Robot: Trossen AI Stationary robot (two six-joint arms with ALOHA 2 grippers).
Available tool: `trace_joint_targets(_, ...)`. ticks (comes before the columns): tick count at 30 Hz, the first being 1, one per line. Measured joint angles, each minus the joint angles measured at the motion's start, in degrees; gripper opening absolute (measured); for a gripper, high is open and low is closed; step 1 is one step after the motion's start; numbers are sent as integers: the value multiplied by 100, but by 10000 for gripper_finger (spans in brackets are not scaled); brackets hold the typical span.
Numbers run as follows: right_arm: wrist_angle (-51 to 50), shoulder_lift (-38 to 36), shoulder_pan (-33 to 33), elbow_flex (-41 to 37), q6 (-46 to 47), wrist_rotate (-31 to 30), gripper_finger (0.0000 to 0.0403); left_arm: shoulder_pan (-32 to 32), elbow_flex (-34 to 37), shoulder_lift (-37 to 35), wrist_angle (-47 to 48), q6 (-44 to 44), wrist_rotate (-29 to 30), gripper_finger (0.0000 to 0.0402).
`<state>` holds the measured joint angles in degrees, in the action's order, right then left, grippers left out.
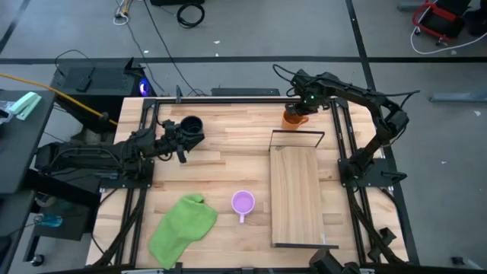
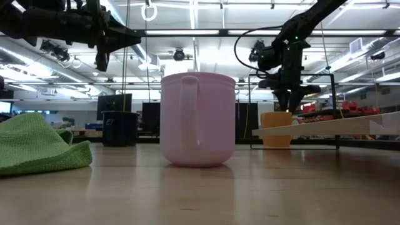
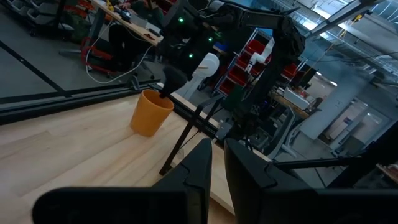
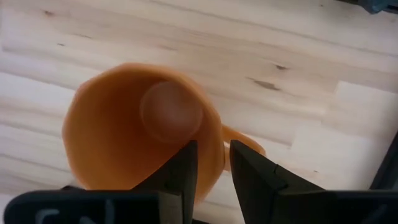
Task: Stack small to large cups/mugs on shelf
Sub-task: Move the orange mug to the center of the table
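Observation:
The orange mug (image 1: 293,119) stands upright on the table at the far side, just beyond the shelf's black wire frame (image 1: 297,138). My right gripper (image 4: 212,158) points down over it, open. One finger is over the mug's inside and one is outside, next to the handle (image 4: 249,142), with the rim wall between them. The black mug (image 1: 190,124) stands at the far left, beside my left gripper (image 1: 185,141). That gripper is held level above the table with a narrow gap and nothing in it. The light purple mug (image 1: 243,202) stands near the front, left of the shelf (image 1: 297,198).
A green cloth (image 1: 183,228) lies crumpled at the near left. The shelf board (image 2: 325,128) lies raised a little above the tabletop, on the right half. Black frame rails run along both table sides.

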<state>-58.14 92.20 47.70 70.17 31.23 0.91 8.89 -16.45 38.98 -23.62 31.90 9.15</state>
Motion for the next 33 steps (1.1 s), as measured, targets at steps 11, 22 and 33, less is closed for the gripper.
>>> trace_joint_targets(11, 109, 0, 0, 0, 70, 0, 103, 1, 0, 0, 6, 0, 0, 52)
trace_joint_targets(22, 292, 7, 2, -380, 76, -14, 103, 2, 0, 0, 136, 4, 0, 53)
trace_joint_targets(33, 470, 4, 2, -332, 308, -93, 101, 0, 0, 0, 138, 15, 0, 52)
